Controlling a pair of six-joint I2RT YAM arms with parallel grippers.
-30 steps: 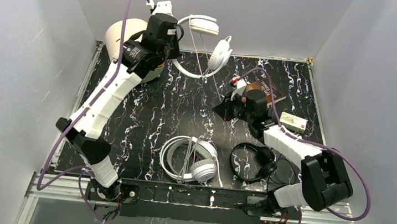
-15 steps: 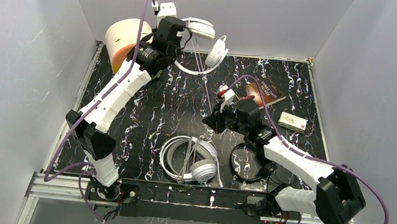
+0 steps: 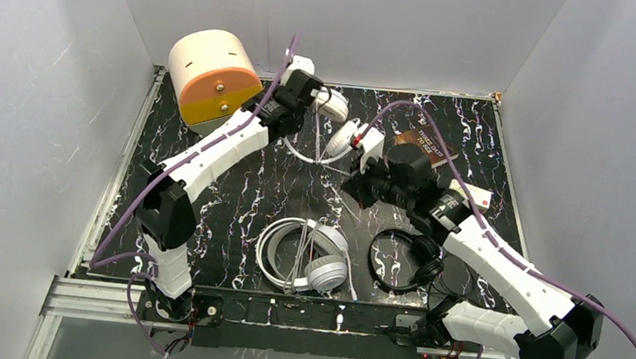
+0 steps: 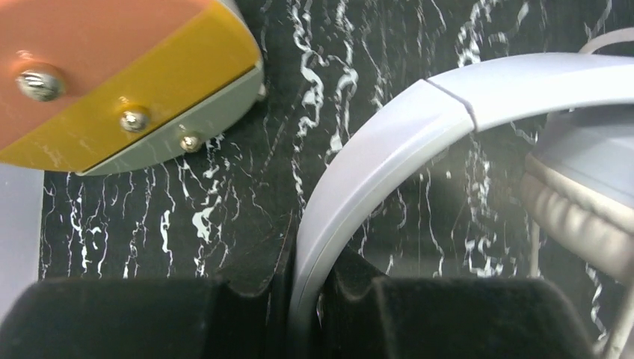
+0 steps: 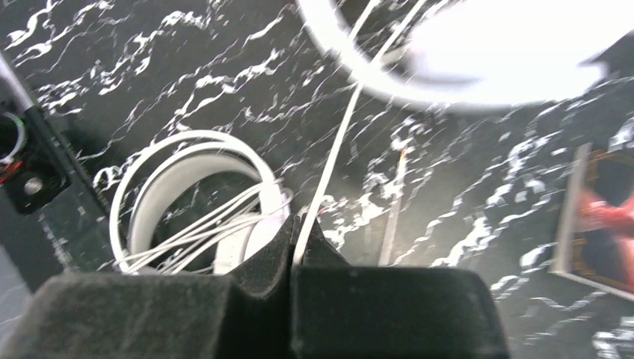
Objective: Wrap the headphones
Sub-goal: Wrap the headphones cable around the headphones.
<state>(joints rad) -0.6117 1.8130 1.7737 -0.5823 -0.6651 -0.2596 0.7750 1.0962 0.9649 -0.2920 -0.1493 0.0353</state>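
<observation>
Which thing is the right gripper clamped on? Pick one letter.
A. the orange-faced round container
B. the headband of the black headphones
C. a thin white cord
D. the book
C: in the right wrist view the right gripper is shut on a thin white cord, which runs up and away from between its fingers over the black marbled table.

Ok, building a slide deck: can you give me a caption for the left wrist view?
Left claw grips the white headphones by the headband, orange-faced container nearby on the marbled table.
</observation>
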